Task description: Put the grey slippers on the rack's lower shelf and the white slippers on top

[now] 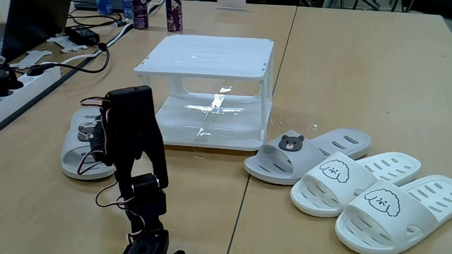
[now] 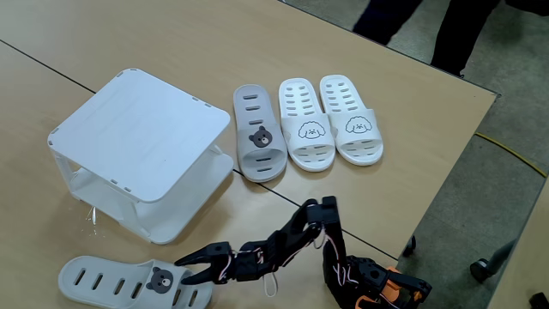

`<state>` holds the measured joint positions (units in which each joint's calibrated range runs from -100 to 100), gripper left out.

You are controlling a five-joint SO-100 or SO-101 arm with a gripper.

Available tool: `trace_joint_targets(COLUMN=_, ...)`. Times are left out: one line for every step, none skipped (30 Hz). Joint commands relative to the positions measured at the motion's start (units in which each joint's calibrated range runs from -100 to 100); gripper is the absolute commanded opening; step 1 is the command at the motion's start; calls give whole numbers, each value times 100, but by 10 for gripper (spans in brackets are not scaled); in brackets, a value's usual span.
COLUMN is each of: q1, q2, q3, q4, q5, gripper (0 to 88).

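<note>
One grey slipper (image 2: 120, 281) lies flat at the table's near edge, below the rack (image 2: 141, 146). My gripper (image 2: 184, 270) stands open at its bear-badge end, jaws spread over the strap. In a fixed view that same grey slipper (image 1: 76, 147) lies left of the black arm (image 1: 134, 137), which hides the fingers. The other grey slipper (image 2: 257, 133) (image 1: 307, 150) lies right of the rack (image 1: 205, 60), next to the two white slippers (image 2: 306, 120) (image 2: 350, 116) (image 1: 357, 180) (image 1: 399, 212). The lower shelf (image 1: 212, 127) (image 2: 167, 230) holds nothing.
A power strip (image 1: 28, 77), cables and a black adapter (image 1: 83, 33) lie at the far left, with bottles (image 1: 174, 14) behind the rack. A table seam (image 1: 244, 204) runs between the rack and the slippers. A person's legs (image 2: 403, 17) stand beyond the far table edge.
</note>
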<state>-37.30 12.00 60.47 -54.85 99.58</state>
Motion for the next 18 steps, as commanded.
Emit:
trace_joint_targets(q1=-28, q2=386, q3=-792, q4=-20, q5=42, gripper=250)
trace_joint_targets(q1=-36, q2=462, q3=-846, q4=-20, q5=42, gripper=250)
trace_joint_targets(q1=-110, q2=504, q3=-864, q4=-20, q5=42, gripper=250)
trace_joint_targets(q1=-159, q2=537, q3=-864, q4=-28, q5=42, gripper=250)
trace_joint_targets(q1=-209, q2=596, q3=-882, q4=-28, q5=42, gripper=250)
trace_joint_targets(q1=-283, q2=706, q3=-963, q4=-37, q5=42, gripper=249)
trace_joint_targets(q1=-299, q2=824, q3=-1072, q4=-46, q5=42, gripper=247)
trace_joint_targets(q1=-307, q2=975, q3=-1252, q4=-54, q5=42, gripper=246)
trace_joint_targets(q1=-307, q2=1118, q3=-1477, q4=-54, q5=42, gripper=246)
trace_joint_targets(q1=-307, q2=1269, q3=-1730, q4=-54, q5=42, gripper=248)
trace_joint_targets(q1=-307, q2=1429, q3=-1974, q4=-54, q5=42, gripper=250)
trace_joint_targets(q1=-307, q2=1589, q3=-2190, q4=-54, q5=42, gripper=251)
trace_joint_targets(q1=-307, q2=1741, q3=-2389, q4=-54, q5=42, gripper=251)
trace_joint_targets(q1=-307, q2=1926, q3=-2650, q4=-54, q5=42, gripper=251)
trace_joint_targets(q1=-291, q2=2052, q3=-2831, q4=-54, q5=42, gripper=251)
trace_joint_targets(q1=-291, q2=2178, q3=-3011, q4=-54, q5=42, gripper=251)
trace_joint_targets(q1=-307, q2=2321, q3=-3173, q4=-54, q5=42, gripper=251)
trace_joint_targets(q1=-307, q2=2481, q3=-3354, q4=-54, q5=42, gripper=251)
